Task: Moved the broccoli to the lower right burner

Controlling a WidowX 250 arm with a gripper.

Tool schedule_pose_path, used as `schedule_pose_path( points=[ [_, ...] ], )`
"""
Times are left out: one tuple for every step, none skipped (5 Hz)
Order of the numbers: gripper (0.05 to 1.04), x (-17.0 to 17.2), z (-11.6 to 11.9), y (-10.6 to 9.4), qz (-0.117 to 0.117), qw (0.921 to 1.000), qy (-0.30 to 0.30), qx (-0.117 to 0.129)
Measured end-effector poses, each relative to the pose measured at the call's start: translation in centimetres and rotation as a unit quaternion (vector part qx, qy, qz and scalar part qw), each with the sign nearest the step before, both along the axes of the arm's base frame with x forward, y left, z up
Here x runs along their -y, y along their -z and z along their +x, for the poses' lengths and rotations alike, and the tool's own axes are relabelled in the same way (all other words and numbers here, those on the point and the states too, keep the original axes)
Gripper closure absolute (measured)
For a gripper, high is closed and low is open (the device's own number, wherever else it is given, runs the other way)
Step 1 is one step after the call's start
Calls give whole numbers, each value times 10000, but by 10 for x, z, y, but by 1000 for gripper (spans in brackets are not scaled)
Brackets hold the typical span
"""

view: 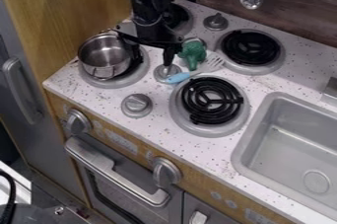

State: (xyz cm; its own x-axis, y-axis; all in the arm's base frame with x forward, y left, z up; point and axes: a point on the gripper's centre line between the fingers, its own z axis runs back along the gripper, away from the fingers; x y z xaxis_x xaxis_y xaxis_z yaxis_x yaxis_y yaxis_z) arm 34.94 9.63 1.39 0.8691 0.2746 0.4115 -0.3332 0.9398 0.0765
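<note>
Running diagonally across the view: speckled white counter (207, 151). Metal sink (289, 144) set into its right side, drain near the basin's front corner. Oven door (125, 188) below the counter's front edge, with a thick grey bar handle (115, 171). Grey door (23, 99) at far left, upright handle on it. Light wood panel (72, 11) stands between that door and the stove; dark wood backsplash (289, 8) at upper right.

Black arm comes in from the top edge. Gripper (152, 60) hangs down over the left half of the stove, just right of the pot. It's open, fingers spread apart, nothing held.

Lower right burner (210, 101): black coil on a grey plate, nothing on it. Upper right burner (251, 50) is the same. Lower left burner (117, 81) carries a shiny metal pot (104, 55), its inside visible. Upper left burner (178, 16) is partly behind the arm.

Broccoli (193, 53), green, sits behind the lower right burner, between the gripper and the upper right burner. Not on the target burner. Head points to the back, stem to the front.

Fork (178, 78) lies just in front of the broccoli: light blue handle end by the lower right burner's back rim, tines toward the upper right burner.

Smallest: grey knob (137, 105) between the two front burners.
</note>
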Motion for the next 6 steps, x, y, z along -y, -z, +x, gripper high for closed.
schedule_pose_path(
  points=[
    [85, 2, -6, 13, -67, 9998, -31, -197],
    [86, 8, 12, 25, -237, 9989, -171, -359],
    [85, 23, 45, 34, -318, 9992, -67, -220],
    [85, 27, 72, 39, -233, 9995, 17, -221],
    [85, 28, 88, 46, -246, 9996, -46, -164],
    [85, 24, 95, 45, -211, 9992, -208, -258]
  ],
)
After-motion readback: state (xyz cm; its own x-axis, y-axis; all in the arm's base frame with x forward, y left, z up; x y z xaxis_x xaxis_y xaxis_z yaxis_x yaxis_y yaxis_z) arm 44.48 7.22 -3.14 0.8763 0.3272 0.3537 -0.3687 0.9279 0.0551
